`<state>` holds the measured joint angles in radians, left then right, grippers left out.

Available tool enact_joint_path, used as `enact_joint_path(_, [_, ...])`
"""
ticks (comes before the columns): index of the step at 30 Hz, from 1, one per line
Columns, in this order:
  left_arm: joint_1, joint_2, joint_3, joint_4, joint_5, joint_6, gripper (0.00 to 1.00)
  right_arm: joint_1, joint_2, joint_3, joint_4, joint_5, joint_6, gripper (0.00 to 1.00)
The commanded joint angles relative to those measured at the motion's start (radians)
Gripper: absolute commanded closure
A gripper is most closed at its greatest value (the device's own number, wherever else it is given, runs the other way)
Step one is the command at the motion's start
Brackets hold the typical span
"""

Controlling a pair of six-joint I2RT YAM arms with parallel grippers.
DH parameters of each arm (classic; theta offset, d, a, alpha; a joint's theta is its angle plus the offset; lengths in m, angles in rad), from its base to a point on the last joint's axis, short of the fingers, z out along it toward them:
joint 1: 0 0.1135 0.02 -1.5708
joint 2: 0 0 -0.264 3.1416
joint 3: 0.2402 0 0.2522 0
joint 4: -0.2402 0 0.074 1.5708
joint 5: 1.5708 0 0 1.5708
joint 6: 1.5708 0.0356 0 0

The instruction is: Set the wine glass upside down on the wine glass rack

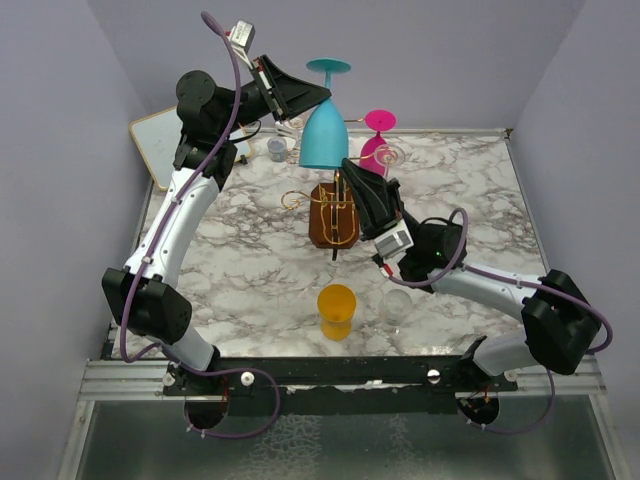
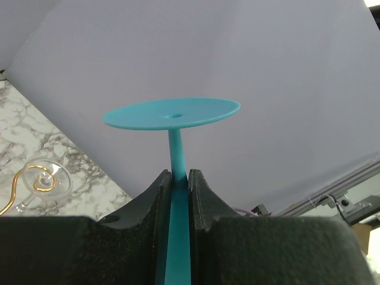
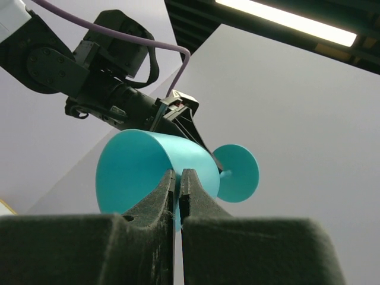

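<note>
The left pincer (image 2: 179, 181) clamps the stem of the teal wine glass (image 1: 322, 135), held upside down in the air just above the wine glass rack (image 1: 333, 215) on the bench (image 1: 250, 260); the right pincer (image 3: 177, 181) pinches shut on the bowl's rim.

- marble-pattern table (image 1: 250, 270), white with grey veins (walled in on three sides)
- wine glass rack (image 1: 333, 222) near the middle, dark wooden base at the bottom
- orange cup (image 1: 337, 310) upright toward the near edge
- clear tumbler (image 1: 396, 308) just right of it, apart
- small clear cup (image 1: 276, 149) far left
- white board (image 1: 165, 140) at the far-left corner, overhanging the edge
- pink wine glass (image 1: 377, 135) hanging from the rack, foot up
</note>
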<state>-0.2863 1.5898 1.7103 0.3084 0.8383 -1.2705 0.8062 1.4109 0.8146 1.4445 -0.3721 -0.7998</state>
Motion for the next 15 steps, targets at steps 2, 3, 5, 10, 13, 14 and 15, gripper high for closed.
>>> enact_joint_path(2, [-0.015, -0.013, -0.002, 0.114, 0.129, 0.024, 0.8, 0.011, 0.003, -0.015, 0.022, -0.074, 0.089, 0.99])
enact_joint_path(3, [-0.016, -0.014, -0.002, 0.119, 0.145, 0.029, 0.79, 0.01, 0.0, -0.017, 0.023, -0.08, 0.104, 0.99])
enact_joint_path(5, [-0.014, -0.016, 0.001, 0.125, 0.176, 0.047, 0.78, 0.011, -0.003, -0.019, 0.023, -0.083, 0.115, 0.99])
enact_joint_path(10, [-0.015, -0.029, 0.008, 0.007, 0.22, 0.161, 0.73, 0.011, -0.02, -0.033, 0.018, -0.068, 0.09, 0.99])
enact_joint_path(13, [-0.015, -0.038, 0.008, -0.061, 0.229, 0.216, 0.7, 0.011, -0.032, -0.042, 0.012, -0.063, 0.072, 0.99])
enact_joint_path(14, [-0.014, -0.04, 0.009, -0.072, 0.229, 0.233, 0.7, 0.011, -0.036, -0.046, 0.012, -0.061, 0.07, 0.99])
enact_joint_path(15, [-0.014, -0.042, 0.014, -0.091, 0.229, 0.246, 0.69, 0.011, -0.039, -0.049, 0.011, -0.063, 0.069, 0.99])
